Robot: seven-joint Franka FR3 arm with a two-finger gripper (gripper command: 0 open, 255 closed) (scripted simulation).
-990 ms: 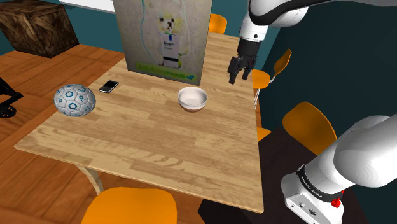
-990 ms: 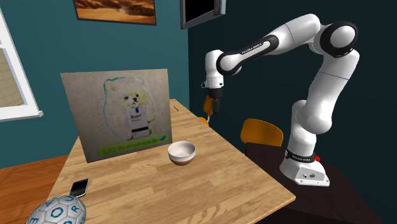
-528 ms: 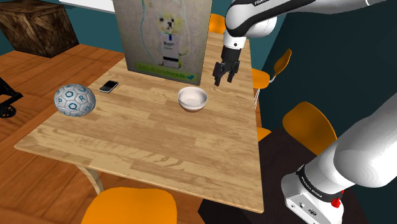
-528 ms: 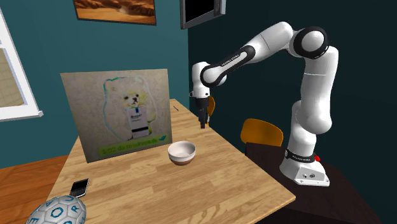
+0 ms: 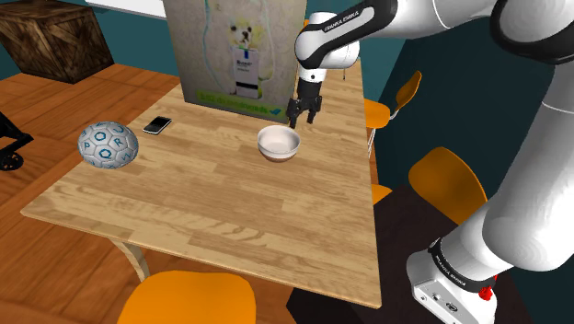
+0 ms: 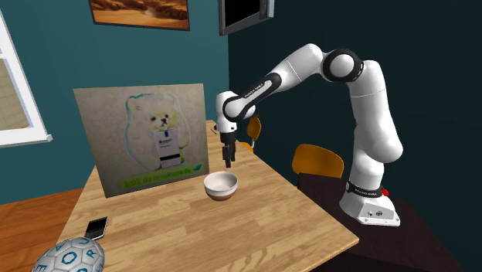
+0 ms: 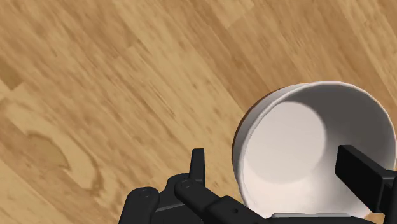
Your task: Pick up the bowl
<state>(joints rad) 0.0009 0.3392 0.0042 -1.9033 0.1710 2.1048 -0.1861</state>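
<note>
Light wooden desk [image 5: 212, 207] in a teal-walled room.
Round white bowl [image 5: 278, 143], its inside bare; black two-finger tool [image 5: 303, 120] hovers just above, fingers apart.

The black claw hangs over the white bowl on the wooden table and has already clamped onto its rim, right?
Not clamped. The gripper hangs over the white bowl on the wooden table, but it is open and clear of the rim. The second exterior view shows a gap above the bowl, and the wrist view shows its fingers apart.
</note>
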